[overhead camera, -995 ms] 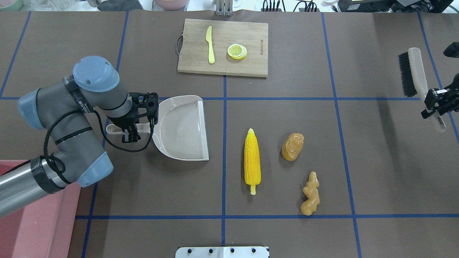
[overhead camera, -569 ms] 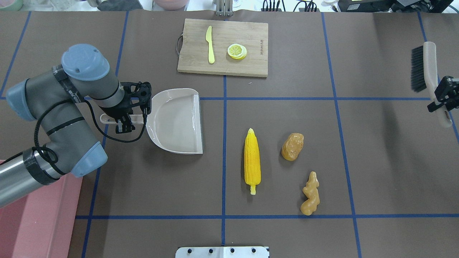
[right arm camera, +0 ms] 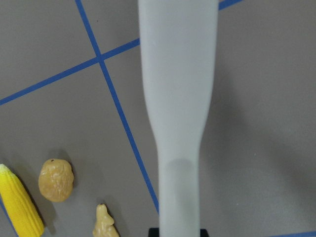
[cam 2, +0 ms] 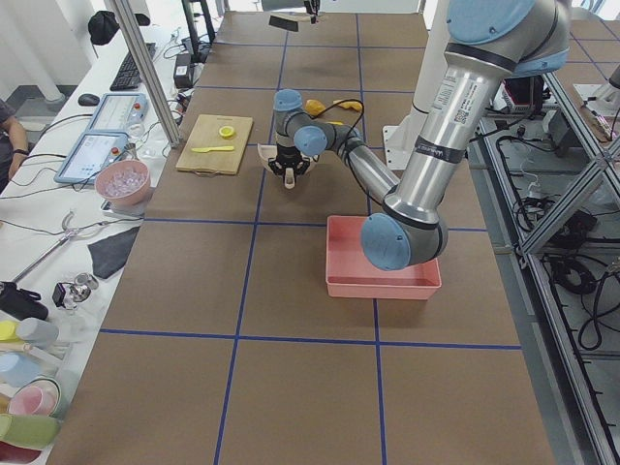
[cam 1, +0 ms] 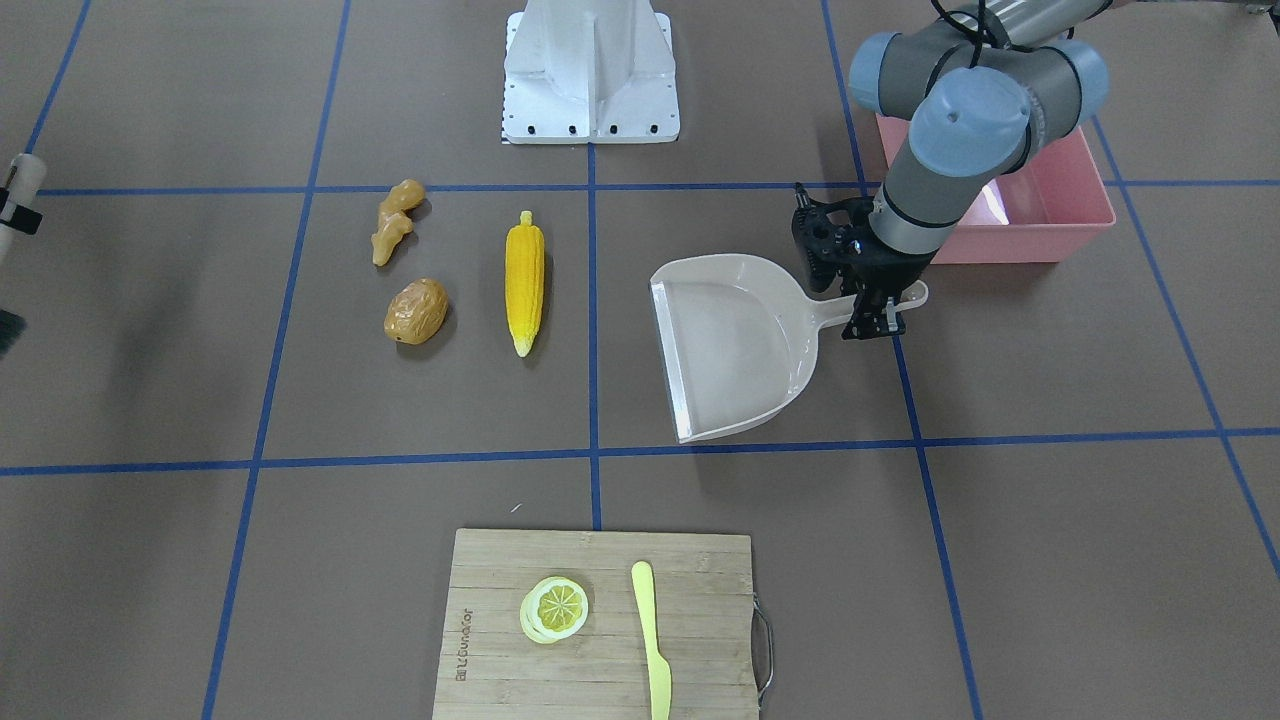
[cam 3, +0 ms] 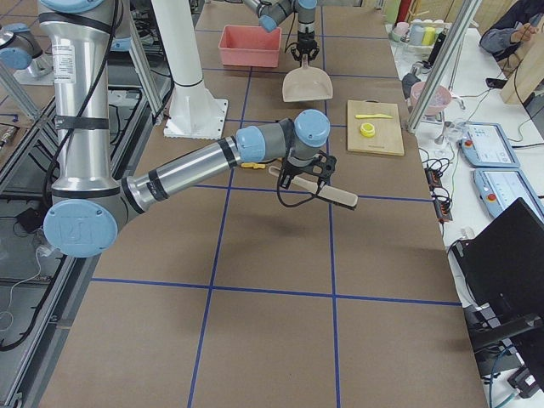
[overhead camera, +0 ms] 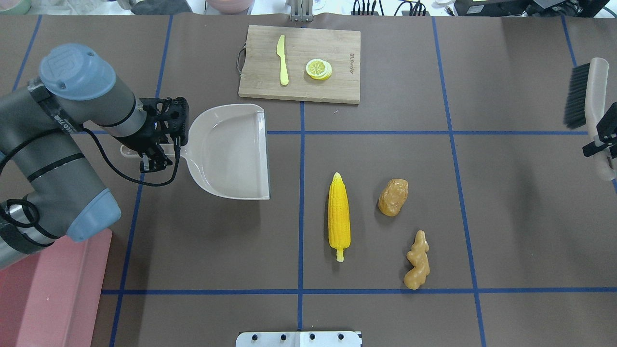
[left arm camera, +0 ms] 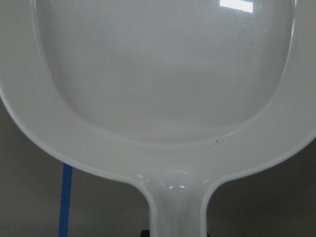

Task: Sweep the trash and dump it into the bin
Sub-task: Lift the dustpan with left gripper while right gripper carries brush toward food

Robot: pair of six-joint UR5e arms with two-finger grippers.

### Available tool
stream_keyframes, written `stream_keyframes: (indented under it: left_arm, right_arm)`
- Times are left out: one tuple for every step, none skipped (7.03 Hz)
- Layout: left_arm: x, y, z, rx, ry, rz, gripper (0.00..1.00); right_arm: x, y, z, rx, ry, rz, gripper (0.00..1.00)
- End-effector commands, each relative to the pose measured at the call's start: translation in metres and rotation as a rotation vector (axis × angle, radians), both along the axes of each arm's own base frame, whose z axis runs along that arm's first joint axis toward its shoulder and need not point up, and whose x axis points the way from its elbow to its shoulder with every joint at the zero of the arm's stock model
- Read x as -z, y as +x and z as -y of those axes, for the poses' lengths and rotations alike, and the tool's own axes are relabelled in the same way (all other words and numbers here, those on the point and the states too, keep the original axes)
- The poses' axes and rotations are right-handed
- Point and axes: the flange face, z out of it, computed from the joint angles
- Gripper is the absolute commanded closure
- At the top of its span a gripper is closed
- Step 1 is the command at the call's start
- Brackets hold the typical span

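The yellow corn cob [overhead camera: 339,215], the brown potato [overhead camera: 393,196] and the tan ginger root [overhead camera: 417,260] lie on the table right of centre. The pink bin [overhead camera: 43,299] stands at the near left corner, partly under my left arm. My left gripper [overhead camera: 153,155] is shut on the handle of the beige dustpan [overhead camera: 231,152], which is left of the trash with its open mouth facing it. My right gripper [overhead camera: 602,140], at the right edge, is shut on the handle of a brush [overhead camera: 585,96] with black bristles. The right wrist view shows the brush handle [right arm camera: 177,98] above the trash.
A wooden cutting board [overhead camera: 332,91] at the far centre holds a pale yellow knife [overhead camera: 282,60] and a lemon slice [overhead camera: 318,69]. A white robot base plate [overhead camera: 299,339] sits at the near edge. Blue tape lines grid the brown table.
My left arm has lifted the dustpan higher. My right gripper has carried the brush right, towards the view's edge, and turned it more upright.
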Motion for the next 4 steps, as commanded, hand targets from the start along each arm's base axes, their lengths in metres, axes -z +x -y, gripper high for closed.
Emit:
stream_keyframes:
  left_arm:
    - [0.026,0.0,-0.004,-0.004,-0.01,0.011,1.0]
    - [0.043,0.0,-0.008,-0.007,-0.025,0.03,1.0]
    - [0.052,-0.004,-0.014,-0.01,-0.014,0.019,1.0]
    - [0.052,0.019,-0.029,-0.054,-0.017,0.022,1.0]
  right_arm:
    - [-0.006,0.013,-0.062,-0.008,-0.126,0.069,1.0]
    - [-0.01,0.018,-0.089,-0.012,-0.195,0.098,1.0]
    - [0.001,0.023,-0.111,-0.006,-0.202,0.127,1.0]
    - [0.013,0.026,-0.124,-0.005,-0.191,0.134,1.0]
